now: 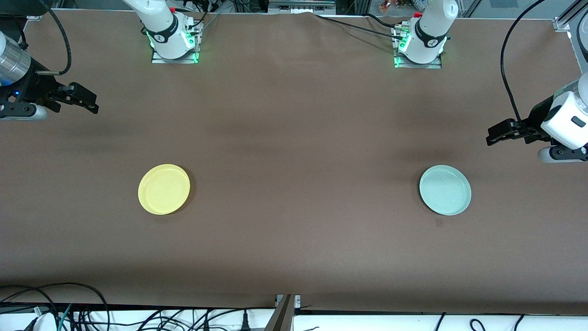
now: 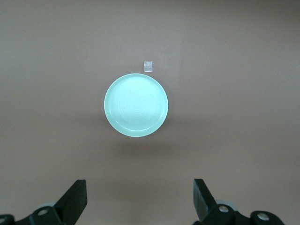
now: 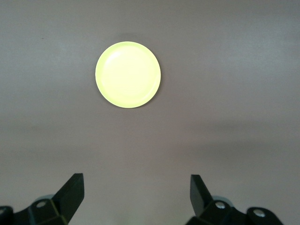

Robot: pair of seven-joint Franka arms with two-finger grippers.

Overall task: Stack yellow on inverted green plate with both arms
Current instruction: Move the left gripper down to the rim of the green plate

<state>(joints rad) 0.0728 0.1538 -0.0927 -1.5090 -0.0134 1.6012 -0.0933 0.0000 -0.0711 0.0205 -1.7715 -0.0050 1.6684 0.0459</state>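
In the front view, the yellow plate (image 1: pixel 164 189) lies flat on the brown surface (image 1: pixel 294 151) toward the right arm's end, rim up. The green plate (image 1: pixel 445 190) lies toward the left arm's end, well apart from the yellow one and about as near the camera; whether its rim faces up or down cannot be told here. The right tool (image 1: pixel 87 102) hangs in the air at its own end of the surface, empty; the left tool (image 1: pixel 496 134) hangs at the other end, also empty. Neither touches a plate.

In the left wrist view, the left tool (image 2: pixel 139 201) shows both fingers (image 2: pixel 75 199) spread wide with nothing between them. The green plate (image 2: pixel 136 105) sits on the surface with faint concentric rings on its face, and a small pale square mark (image 2: pixel 148 66) lies just beside its rim.

In the right wrist view, the right tool (image 3: pixel 136 199) stands equally wide apart and holds nothing, with the yellow plate (image 3: pixel 128 74) alone on the surface.
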